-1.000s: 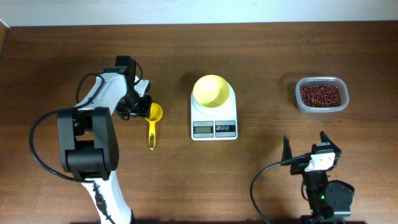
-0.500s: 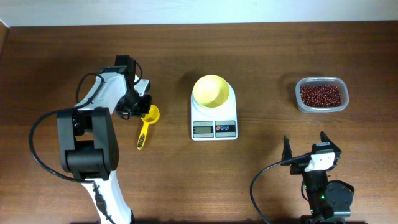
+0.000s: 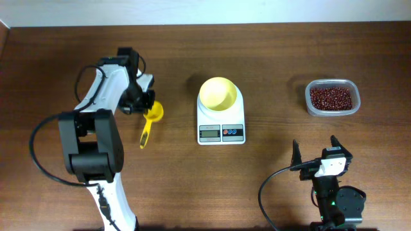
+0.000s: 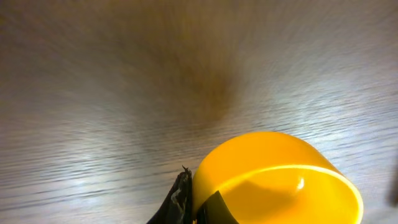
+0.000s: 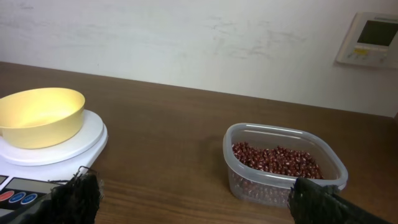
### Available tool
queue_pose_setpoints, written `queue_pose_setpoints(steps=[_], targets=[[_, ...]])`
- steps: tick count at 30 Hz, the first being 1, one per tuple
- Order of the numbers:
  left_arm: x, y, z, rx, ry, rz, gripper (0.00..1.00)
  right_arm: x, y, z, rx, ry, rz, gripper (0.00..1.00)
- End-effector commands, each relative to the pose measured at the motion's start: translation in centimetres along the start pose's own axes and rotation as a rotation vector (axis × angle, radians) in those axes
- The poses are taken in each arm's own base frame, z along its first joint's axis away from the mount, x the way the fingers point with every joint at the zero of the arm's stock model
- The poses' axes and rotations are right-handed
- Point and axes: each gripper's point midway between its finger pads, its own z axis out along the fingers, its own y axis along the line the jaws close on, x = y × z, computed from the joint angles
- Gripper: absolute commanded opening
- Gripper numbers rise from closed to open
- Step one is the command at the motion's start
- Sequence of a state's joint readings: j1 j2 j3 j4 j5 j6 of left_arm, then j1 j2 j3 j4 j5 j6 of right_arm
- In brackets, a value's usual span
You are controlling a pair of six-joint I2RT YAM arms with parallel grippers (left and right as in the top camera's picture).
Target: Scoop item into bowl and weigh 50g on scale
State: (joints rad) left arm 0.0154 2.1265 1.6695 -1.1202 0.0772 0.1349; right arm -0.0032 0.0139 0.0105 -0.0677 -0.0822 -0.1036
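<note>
left arm [image 3: 106, 90] rises from its base at the near left edge and bends over the worktop [image 3: 270, 186], with the left claw [image 3: 144, 106] pointed down at the cup end of the yellow scoop [image 3: 154, 113]. the left claw looks clenched on the rim of the scoop's cup. the left wrist view is blurred, though, but shows two dark fingertips, one on each side of the cup's rim. the scoop's handle slants toward the near left and its cup is empty. right arm [image 3: 334, 199] sits folded low at the near right edge. the right claw [image 3: 314, 151] is released, its fingers spread wide and grasping nothing, facing the far side.

the pale-yellow bowl [image 3: 218, 93] stands empty on the white digital scale [image 3: 221, 133] in the middle of the worktop. the red-brown beans [image 3: 331, 97] lie heaped in a clear plastic tub [image 5: 242, 134] at the far right, well apart from the scale and the scoop. the worktop is dark brown wood grain. behind it is a pale wall [image 5: 186, 37] with a control panel [image 5: 373, 40] mounted at the right.
</note>
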Motion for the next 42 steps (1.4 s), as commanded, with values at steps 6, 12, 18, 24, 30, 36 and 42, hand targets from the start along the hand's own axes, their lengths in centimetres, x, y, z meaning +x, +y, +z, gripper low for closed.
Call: queue_pose_setpoints(steps=[6, 12, 18, 24, 30, 36, 42], targets=[[-4.1, -0.3, -7.1, 0.015, -0.140, -0.234, 0.00, 0.2, 0.1, 0.0, 0.000, 0.001, 0.010, 0.99], [-3.8, 0.0, -7.3, 0.030, -0.129, -0.486, 0.00, 0.2, 0.1, 0.0, 0.000, 0.001, 0.010, 0.99], [-3.7, -0.4, -7.3, 0.047, -0.116, -0.767, 0.00, 0.2, 0.1, 0.0, 0.000, 0.001, 0.010, 0.99], [-3.4, -2.3, -7.1, 0.048, -0.092, -0.922, 0.00, 0.2, 0.1, 0.0, 0.000, 0.001, 0.010, 0.99], [-3.5, -4.3, -6.9, 0.047, -0.091, -0.962, 0.00, 0.2, 0.1, 0.0, 0.000, 0.001, 0.010, 0.99], [-3.5, -4.6, -6.9, 0.045, -0.092, -0.975, 0.00, 0.2, 0.1, 0.0, 0.000, 0.001, 0.010, 0.99], [-3.5, -4.6, -6.9, 0.045, -0.091, -0.976, 0.00, 0.2, 0.1, 0.0, 0.000, 0.001, 0.010, 0.99]])
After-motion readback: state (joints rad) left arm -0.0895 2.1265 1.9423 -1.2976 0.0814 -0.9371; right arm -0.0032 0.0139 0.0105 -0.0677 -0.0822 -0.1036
